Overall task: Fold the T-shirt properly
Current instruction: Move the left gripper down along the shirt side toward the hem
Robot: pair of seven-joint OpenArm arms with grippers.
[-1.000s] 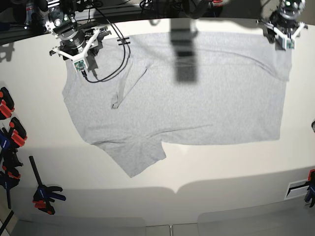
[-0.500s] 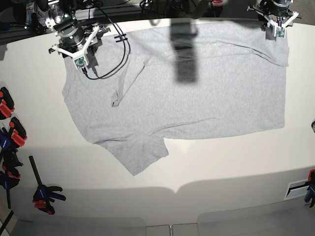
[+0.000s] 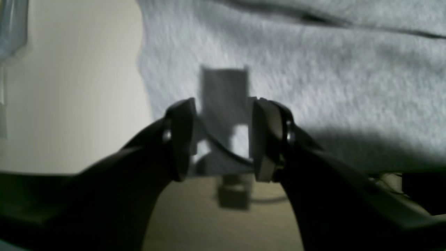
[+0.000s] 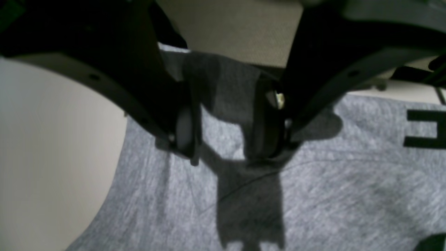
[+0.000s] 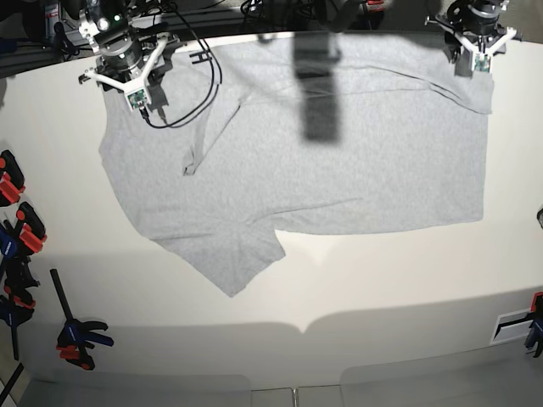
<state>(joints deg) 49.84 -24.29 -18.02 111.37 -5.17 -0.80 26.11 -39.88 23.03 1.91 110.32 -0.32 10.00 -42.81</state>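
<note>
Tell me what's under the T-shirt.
The pale table shows all around the T-shirt, so it lies flat on that. No lettering or print shows on the shirt.

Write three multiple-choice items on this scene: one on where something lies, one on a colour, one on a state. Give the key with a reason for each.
1. Where do the clamps lie in the base view?
A. along the table's left edge
B. on top of the shirt
C. at the far edge between the arms

2. What colour is the T-shirt?
A. navy blue
B. light heather grey
C. bright red

3. What does the left gripper hold?
A. nothing
B. a clamp
C. a fold of the shirt's cloth

Key: 1 A, the red and blue clamps sit on the bare table at the left side. 2 B, both wrist views and the base view show pale grey fabric. 3 A, the left wrist view shows nothing pinched between the two fingers.
</note>
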